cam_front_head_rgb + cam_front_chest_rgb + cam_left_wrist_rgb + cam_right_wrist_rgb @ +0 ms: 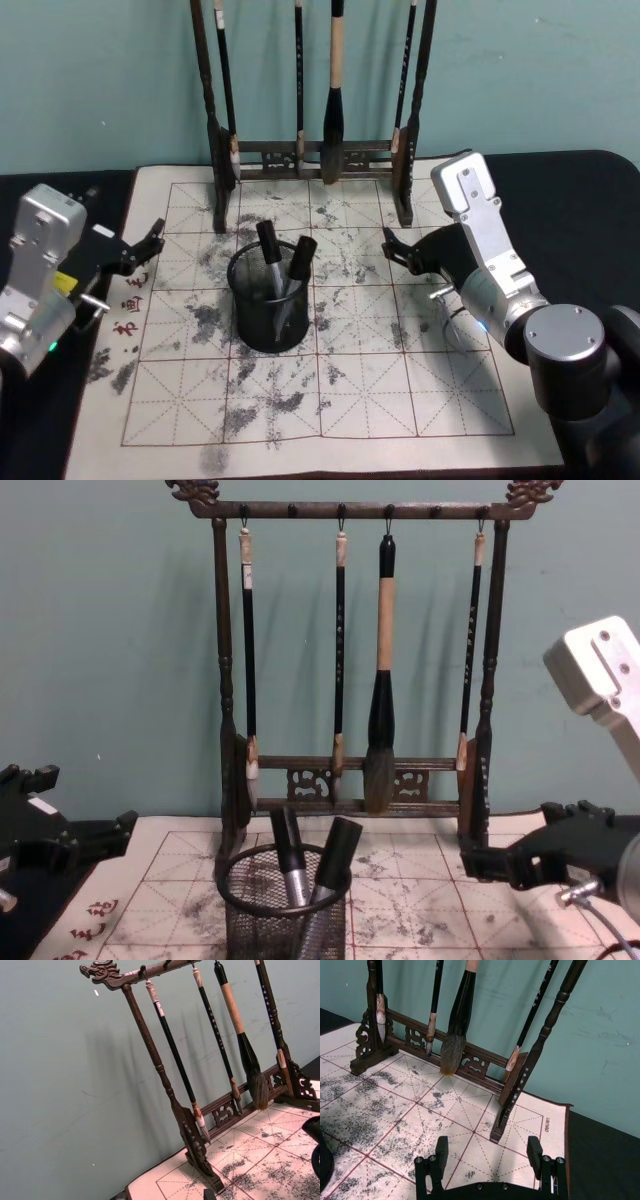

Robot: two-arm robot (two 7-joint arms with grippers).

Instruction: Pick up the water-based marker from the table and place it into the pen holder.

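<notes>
Cream felt, gridded in red and smudged with grey ink, covers the middle of the dark table, nearest the robot. On it, at the centre of the head view, stands the black mesh pen holder. Two black-capped markers lean inside it, caps up and crossing toward the rim; which one is the water-based marker I cannot tell, and no marker lies loose on the mat, so the placing looks done.

At about nine o'clock from the holder, the left gripper hangs over the mat's edge, fingers apart and holding nothing. At about three o'clock, the right gripper sits just above the felt, its two fingers spread wide and empty. Both stand clear of the cup, probably so that neither nudges it.

Farther off, at twelve o'clock, the dark wooden brush rack stands against the teal wall, four calligraphy brushes hanging tips down so the bristles keep shape.
</notes>
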